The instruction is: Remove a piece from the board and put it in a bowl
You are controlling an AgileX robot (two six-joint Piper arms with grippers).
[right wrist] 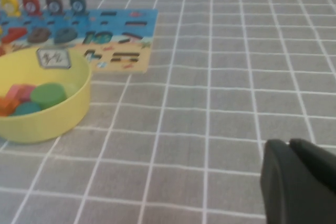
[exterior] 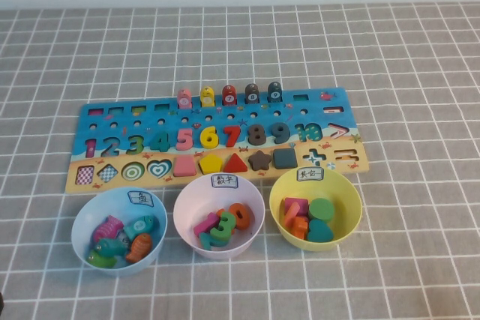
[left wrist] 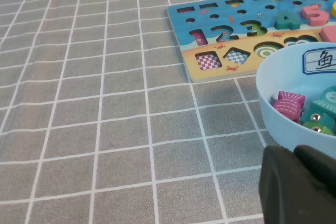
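The blue board (exterior: pixel 112 121) lies across the middle of the table; its plus-shaped slot (exterior: pixel 316 157) near the right end is empty. The yellow bowl (exterior: pixel 349 189) with a white label stands in front of the board's right end. It holds an orange piece (exterior: pixel 298 225), partly hidden among a pink, a green and a teal piece, so I cannot tell its shape. My left gripper (left wrist: pixel 295 151) is shut and empty, low beside the light blue bowl (left wrist: pixel 278 114). My right gripper (right wrist: pixel 289 144) is shut and empty, low over the cloth to the right of the yellow bowl (right wrist: pixel 63 114). Only the left gripper just shows in the high view.
A light blue bowl (exterior: pixel 84 219) with fish pieces and a pale pink bowl (exterior: pixel 184 204) with number pieces stand left of the yellow one. The board carries numbers, several shape pieces and five pegs (exterior: pixel 229 94). A grey checked cloth covers the table.
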